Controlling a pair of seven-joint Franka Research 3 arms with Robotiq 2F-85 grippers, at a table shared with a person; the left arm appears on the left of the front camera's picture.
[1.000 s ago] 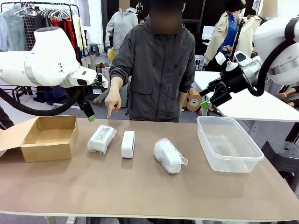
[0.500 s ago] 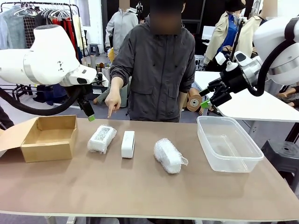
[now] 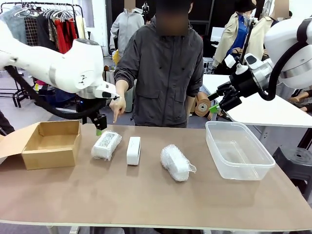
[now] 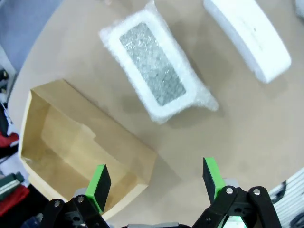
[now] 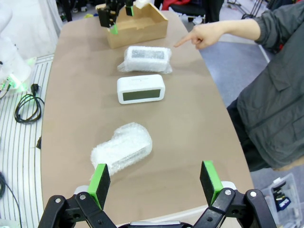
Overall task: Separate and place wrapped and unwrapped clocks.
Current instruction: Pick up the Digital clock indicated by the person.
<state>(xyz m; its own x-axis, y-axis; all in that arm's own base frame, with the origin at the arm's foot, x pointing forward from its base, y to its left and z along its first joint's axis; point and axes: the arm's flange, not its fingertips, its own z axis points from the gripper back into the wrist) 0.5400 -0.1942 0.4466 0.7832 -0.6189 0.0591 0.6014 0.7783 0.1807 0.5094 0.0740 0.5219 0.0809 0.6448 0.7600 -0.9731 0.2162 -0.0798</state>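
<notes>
1. Clocks lie in a row across the middle of the worktop (image 3: 146, 200), three in all.
2. The left wrapped clock (image 3: 106, 145), in bubble wrap, lies nearest the left edge. The bare clock (image 3: 133, 150), smooth and white, stands on its long side just beside it. The right wrapped clock (image 3: 175, 162) lies apart, further toward the right edge.
3. An open cardboard box (image 3: 51, 157) sits at the left edge, and a clear plastic tub (image 3: 239, 173) sits by the right edge.
4. The left gripper (image 3: 99, 127) hangs well above the worktop, between the cardboard box and the left wrapped clock, jaws spread wide with nothing between them.
5. The right gripper (image 3: 214, 108) hangs high beyond the far right corner, jaws wide too, holding nothing.
6. A person stands at the far edge, and their hand (image 3: 117, 106) points a finger down beside the left gripper.
</notes>
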